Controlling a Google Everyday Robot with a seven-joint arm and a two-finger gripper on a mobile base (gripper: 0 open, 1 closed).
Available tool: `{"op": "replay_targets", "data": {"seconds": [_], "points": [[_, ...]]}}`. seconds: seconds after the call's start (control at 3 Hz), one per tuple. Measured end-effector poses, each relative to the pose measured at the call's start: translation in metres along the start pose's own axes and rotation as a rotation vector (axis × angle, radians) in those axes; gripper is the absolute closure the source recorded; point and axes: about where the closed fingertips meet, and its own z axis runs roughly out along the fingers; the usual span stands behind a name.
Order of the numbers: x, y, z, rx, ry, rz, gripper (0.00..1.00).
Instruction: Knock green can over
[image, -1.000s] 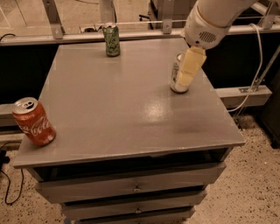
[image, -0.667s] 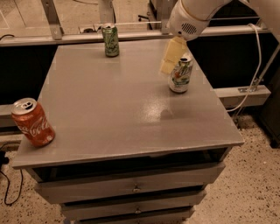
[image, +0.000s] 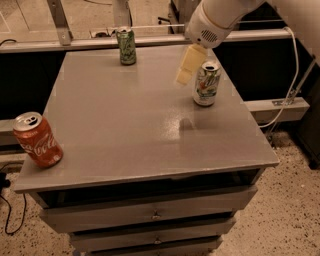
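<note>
The green metal drink can (image: 126, 46) stands upright at the far edge of the flat grey table (image: 125, 130). The pale yellow gripper (image: 184, 74) hangs above the table, well apart from the green can and just beside a white metal can (image: 206, 83). I cannot tell if the gripper is wide or narrow. The white robot arm (image: 220, 20) is cut off at the top. A red metal cola can (image: 37, 140) stands near the left front corner.
</note>
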Motion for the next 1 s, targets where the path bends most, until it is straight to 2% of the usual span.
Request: {"op": "replay_targets", "data": {"seconds": [0.33,0.67,1.0], "points": [[-0.026,-0.027,0.047,0.024,-0.102,0.064,0.0],[-0.052,-0.06,0.098,0.044,-0.218,0.165,0.0],[-0.078,-0.092,0.135,0.074,-0.322,0.267,0.0]]}}
